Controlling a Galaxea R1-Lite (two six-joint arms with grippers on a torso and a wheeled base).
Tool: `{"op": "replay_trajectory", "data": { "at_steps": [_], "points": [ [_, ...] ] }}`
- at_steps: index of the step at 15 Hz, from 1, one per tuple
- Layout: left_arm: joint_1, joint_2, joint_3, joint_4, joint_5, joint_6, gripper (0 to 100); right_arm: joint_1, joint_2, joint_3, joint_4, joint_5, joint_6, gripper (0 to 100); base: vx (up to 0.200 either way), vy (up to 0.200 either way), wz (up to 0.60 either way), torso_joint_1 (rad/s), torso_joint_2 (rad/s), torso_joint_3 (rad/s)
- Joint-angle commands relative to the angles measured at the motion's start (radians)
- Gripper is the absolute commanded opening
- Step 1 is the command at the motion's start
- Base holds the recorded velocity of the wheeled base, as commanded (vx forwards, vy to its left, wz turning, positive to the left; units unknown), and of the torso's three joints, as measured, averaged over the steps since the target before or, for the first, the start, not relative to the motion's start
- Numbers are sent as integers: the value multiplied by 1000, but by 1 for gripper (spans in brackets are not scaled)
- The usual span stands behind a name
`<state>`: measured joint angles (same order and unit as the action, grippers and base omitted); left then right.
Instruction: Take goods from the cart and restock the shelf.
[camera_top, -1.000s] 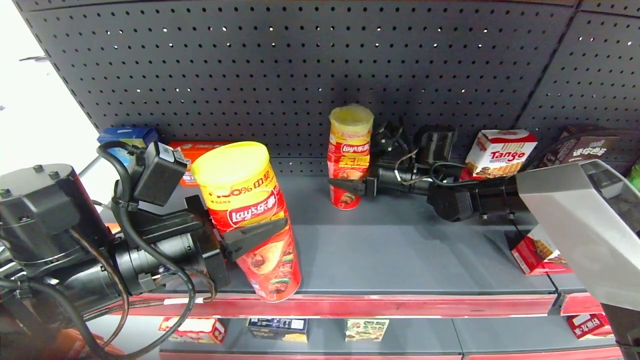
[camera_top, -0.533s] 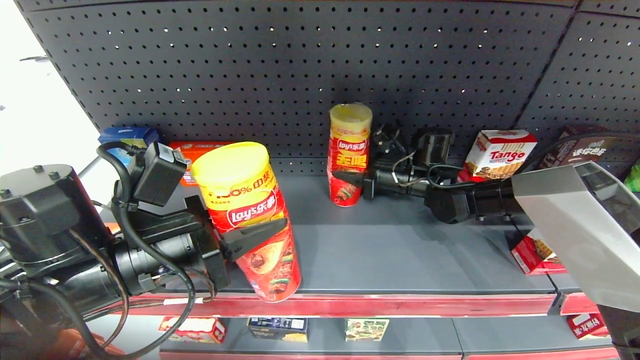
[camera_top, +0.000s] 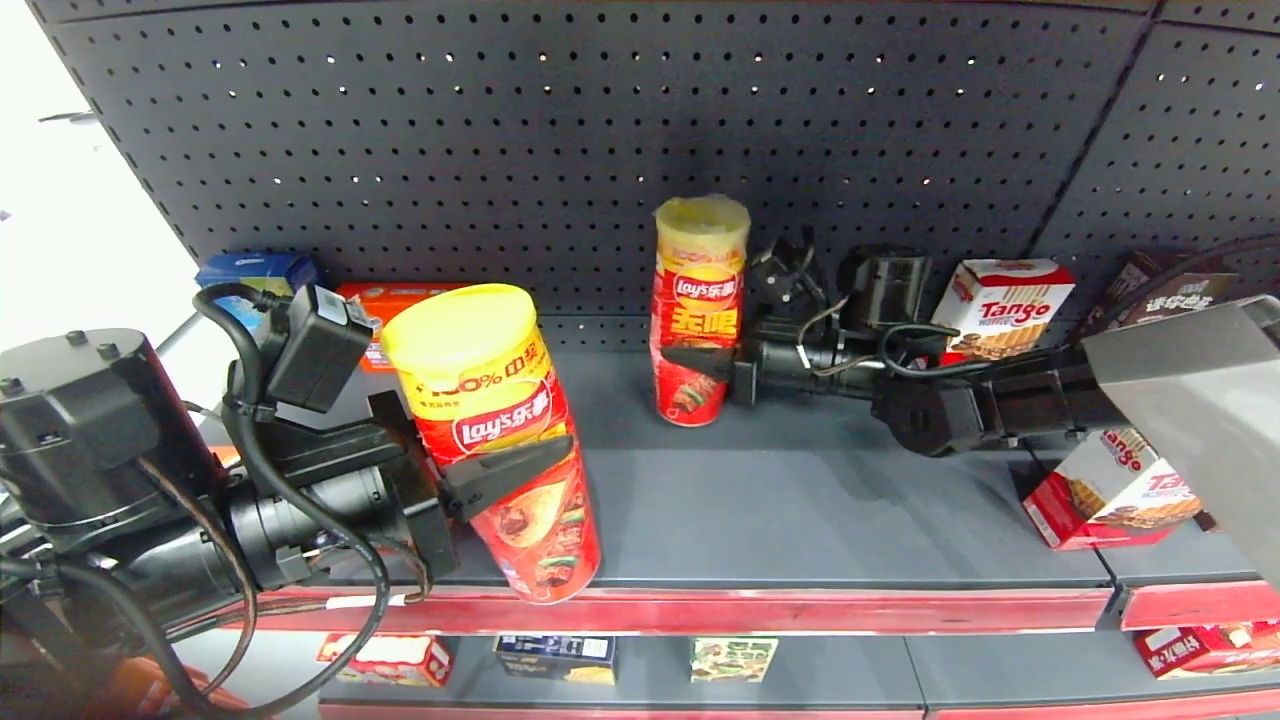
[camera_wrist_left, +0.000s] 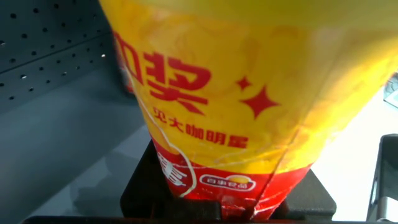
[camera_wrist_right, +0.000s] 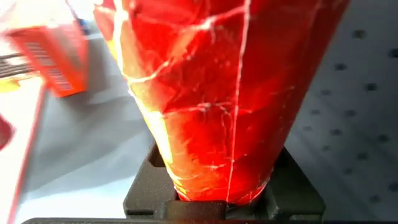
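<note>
The left gripper (camera_top: 505, 455) is clenched around the waist of the front can (camera_top: 480, 390), a tall cardboard tube with a glossy red-and-yellow wrap and a yellow plastic lid. The tube leans, with its base at the front lip of the shelf (camera_top: 800, 500). The left wrist view shows the wrap (camera_wrist_left: 249, 93) close up, smooth and shiny. The right gripper (camera_top: 690, 355) grasps the back can (camera_top: 700, 290), a matching tube standing near upright just before the pegboard (camera_top: 600, 120); its red wrap (camera_wrist_right: 224, 93) looks creased in the right wrist view. The shelf is flat grey metal with a red front strip. The pegboard is dark, perforated sheet. A white-and-red wafer box (camera_top: 1000, 300) stands behind the right arm, and a blue box (camera_top: 255, 270) sits far left.
</note>
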<state>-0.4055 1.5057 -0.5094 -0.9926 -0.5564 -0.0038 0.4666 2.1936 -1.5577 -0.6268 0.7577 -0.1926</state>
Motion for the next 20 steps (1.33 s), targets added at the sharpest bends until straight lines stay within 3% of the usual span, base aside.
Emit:
{"op": "replay_trajectory", "data": {
  "at_steps": [1,4,8,14,20],
  "points": [
    [5,-1,0,0,0,-1,0,27,-166,188,-62,-1,-1,0,0,0,0,0,0,0],
    [8,1,0,0,0,-1,0,52,-279,419,-180,-41,-2,0,0,0,0,0,0,0],
    [8,4,0,0,1,-1,0,90,-350,625,-284,-47,-1,0,0,0,0,0,0,0],
    [7,7,2,0,1,1,0,101,-321,794,-433,-81,-2,0,0,0,0,0,0,0],
    [7,13,2,0,1,1,0,76,-259,826,-510,-74,-5,0,0,0,0,0,0,0]
  ]
}}
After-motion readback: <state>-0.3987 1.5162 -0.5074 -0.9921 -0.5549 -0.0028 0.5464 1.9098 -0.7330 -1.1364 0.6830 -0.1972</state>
